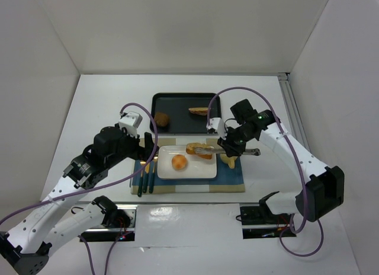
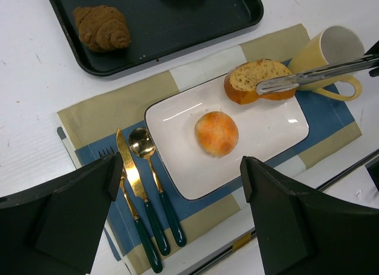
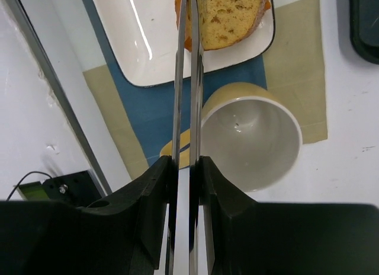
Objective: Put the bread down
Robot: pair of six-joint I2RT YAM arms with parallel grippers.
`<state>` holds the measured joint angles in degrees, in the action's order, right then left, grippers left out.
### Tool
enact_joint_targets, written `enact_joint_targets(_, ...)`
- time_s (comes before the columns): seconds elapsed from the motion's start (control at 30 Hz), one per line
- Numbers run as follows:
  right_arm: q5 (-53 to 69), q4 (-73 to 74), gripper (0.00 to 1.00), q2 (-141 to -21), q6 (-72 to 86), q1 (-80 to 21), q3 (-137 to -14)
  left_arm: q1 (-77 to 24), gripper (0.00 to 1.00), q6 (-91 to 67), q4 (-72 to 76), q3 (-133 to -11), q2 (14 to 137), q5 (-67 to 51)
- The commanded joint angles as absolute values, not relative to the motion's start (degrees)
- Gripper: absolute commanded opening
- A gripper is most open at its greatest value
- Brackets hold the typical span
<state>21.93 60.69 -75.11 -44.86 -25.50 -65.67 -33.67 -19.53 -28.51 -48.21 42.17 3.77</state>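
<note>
Your right end effector point(image 3: 185, 174), pinching tongs point(image 2: 314, 75), has their tips at the bread slice point(image 2: 251, 79) on the white plate's point(image 2: 177, 118) far right corner; release gently, then lift clear of the yellow mug point(image 3: 254, 138).

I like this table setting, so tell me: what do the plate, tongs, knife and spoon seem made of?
Plate: probably glazed ceramic, white and glossy with sharp light streaks. Tongs: polished steel by the look, silvery and mirror-like. Knife and spoon: gold-coloured shiny metal heads; dark green handles, perhaps plastic or resin, hard to tell.
</note>
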Motion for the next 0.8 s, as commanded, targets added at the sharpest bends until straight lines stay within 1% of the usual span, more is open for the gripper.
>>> enact_joint_targets(0.0, 23.0, 64.6, 0.00, -74.4, -46.1, -27.0, -66.2, -33.5, 1.00, -19.1, -27.0, -47.8, 41.9, 4.2)
enact_joint_targets(0.1, 22.4, 67.0, 0.00, -75.7, -46.1, -29.8, -66.2, -33.5, 1.00, -19.1, -27.0, -47.8, 41.9, 4.2)
enact_joint_targets(0.17, 21.9, 67.8, 0.02, -76.2, -45.4, -31.7, -66.2, -33.5, 1.00, -19.1, -27.0, -47.8, 41.9, 4.2)
enact_joint_targets(0.2, 21.9, 67.9, 0.05, -76.7, -44.7, -32.3, -66.2, -33.5, 1.00, -19.1, -27.0, -47.8, 41.9, 4.2)
enact_joint_targets(0.23, 21.4, 67.9, 0.15, -76.7, -44.6, -32.3, -66.2, -33.5, 1.00, -19.1, -27.0, -47.8, 41.9, 4.2)
enact_joint_targets(0.27, 21.4, 67.9, 0.21, -76.7, -44.1, -33.0, -66.2, -33.5, 1.00, -19.1, -27.0, -47.8, 41.9, 4.2)
enact_joint_targets(0.3, 21.4, 67.9, 0.30, -76.7, -44.1, -33.0, -66.7, -33.5, 1.00, -19.1, -27.0, -47.8, 41.9, 4.2)
enact_joint_targets(0.37, 21.9, 67.9, 0.41, -76.7, -44.1, -33.0, -67.2, -33.5, 1.00, -19.1, -27.0, -47.8, 41.9, 4.2)
enact_joint_targets(0.53, 21.9, 67.9, 0.51, -76.1, -44.1, -33.0, -67.8, -33.5, 1.00, -19.1, -27.0, -47.8, 41.9, 4.2)
enact_joint_targets(0.77, 22.9, 67.3, 0.52, -73.0, -44.1, -33.0, -69.7, -33.5, 1.00, -19.1, -27.0, -47.8, 41.9, 4.2)
